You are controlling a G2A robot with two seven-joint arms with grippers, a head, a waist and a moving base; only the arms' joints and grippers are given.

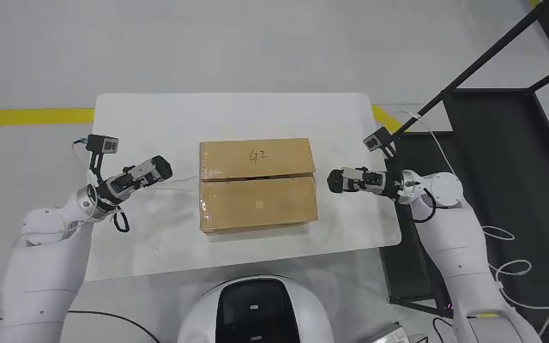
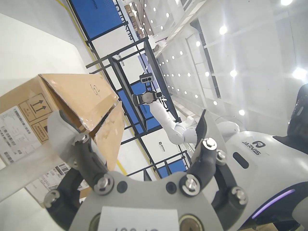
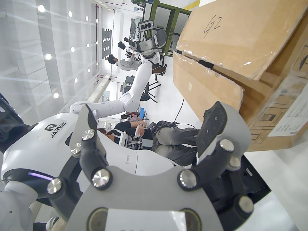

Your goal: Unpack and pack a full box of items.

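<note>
Box (image 1: pixel 257 184): flaps down, centre of tabletop (image 1: pixel 343 120). Left hand (image 1: pixel 167 166): level, near one end, fingers wide, empty. Right hand (image 1: pixel 333 180): level, just beside opposite end, wide, empty.

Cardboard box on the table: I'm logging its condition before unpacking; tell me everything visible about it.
The brown cardboard box stands centred on the white table. Its two top flaps are folded shut along a centre seam with torn clear tape; their ends lift slightly. One flap bears a handwritten mark; the end walls carry labels and arrows. The left gripper and right gripper, both open, flank its ends without touching.
</note>
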